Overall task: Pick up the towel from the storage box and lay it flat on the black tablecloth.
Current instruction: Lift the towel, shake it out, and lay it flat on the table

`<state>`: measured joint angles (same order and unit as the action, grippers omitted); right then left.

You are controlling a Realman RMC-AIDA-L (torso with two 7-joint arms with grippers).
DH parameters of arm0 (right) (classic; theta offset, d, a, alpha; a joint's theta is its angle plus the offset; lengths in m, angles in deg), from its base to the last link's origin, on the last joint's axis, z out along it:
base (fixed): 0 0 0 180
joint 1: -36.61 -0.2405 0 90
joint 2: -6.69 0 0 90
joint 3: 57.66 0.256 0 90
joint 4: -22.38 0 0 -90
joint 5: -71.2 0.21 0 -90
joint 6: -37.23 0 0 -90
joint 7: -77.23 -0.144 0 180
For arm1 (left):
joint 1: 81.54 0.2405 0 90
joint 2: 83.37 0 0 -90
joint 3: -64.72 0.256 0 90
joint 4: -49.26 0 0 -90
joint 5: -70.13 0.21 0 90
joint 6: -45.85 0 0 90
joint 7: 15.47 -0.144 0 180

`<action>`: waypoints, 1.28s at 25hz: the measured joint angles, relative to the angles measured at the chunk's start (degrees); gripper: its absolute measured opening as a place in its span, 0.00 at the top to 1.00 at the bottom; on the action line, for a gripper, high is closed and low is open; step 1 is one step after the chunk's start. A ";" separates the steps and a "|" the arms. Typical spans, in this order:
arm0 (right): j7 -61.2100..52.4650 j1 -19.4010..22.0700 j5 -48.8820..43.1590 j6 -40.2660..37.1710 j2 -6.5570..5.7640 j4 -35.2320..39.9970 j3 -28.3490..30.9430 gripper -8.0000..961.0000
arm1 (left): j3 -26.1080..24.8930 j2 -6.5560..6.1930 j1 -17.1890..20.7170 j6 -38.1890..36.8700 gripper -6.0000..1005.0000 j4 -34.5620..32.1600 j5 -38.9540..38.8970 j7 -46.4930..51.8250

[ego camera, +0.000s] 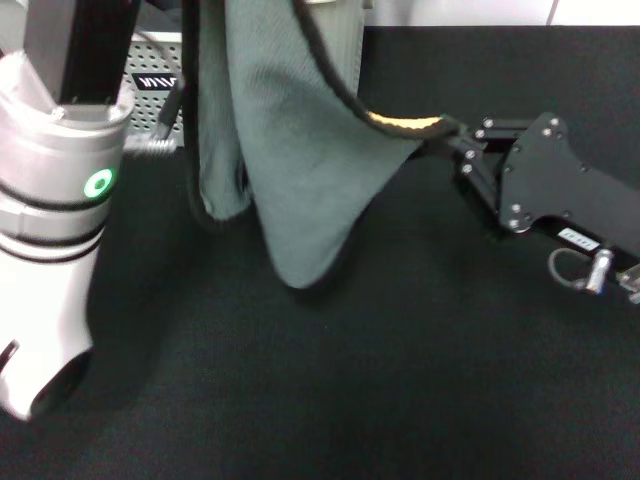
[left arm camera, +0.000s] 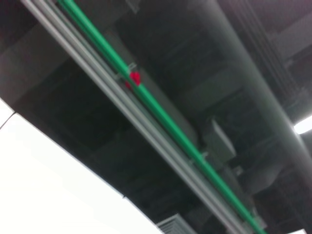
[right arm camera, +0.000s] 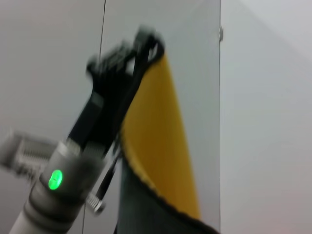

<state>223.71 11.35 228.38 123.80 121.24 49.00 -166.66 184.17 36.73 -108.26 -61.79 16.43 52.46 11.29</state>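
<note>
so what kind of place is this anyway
Probably an indoor lab or workshop test bench, not a home. A table draped in the black tablecloth, a perforated storage box at the back, and an exposed ceiling with ducts and a green pipe overhead all suggest that.

Storage box (ego camera: 155,85) on black tablecloth (ego camera: 400,350)

towel (ego camera: 290,150) hanging above the black tablecloth (ego camera: 350,380), storage box (ego camera: 160,80) behind it

Towel (ego camera: 290,150) hanging, grey-teal face out, above black tablecloth (ego camera: 400,380).
</note>
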 joint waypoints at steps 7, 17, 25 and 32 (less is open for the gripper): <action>-14.47 1.28 -3.63 0.81 -6.75 8.48 2.29 0.98 | -5.51 -2.07 8.96 0.08 0.94 0.55 7.94 8.43; -40.11 17.10 -35.13 4.29 -2.77 40.77 30.72 0.98 | -22.92 -5.98 12.92 1.11 0.94 4.40 33.40 26.71; -50.80 24.88 -41.05 9.97 -0.61 56.43 35.26 0.98 | -28.14 -6.12 16.02 -3.83 0.94 2.81 43.11 30.26; -52.57 30.11 -40.57 12.63 0.22 59.52 37.78 0.97 | -29.54 -7.26 19.98 -7.55 0.94 2.79 45.36 32.73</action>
<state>171.14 41.46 187.81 136.43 121.46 108.52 -128.88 154.63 29.47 -88.27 -69.34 19.22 97.83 44.02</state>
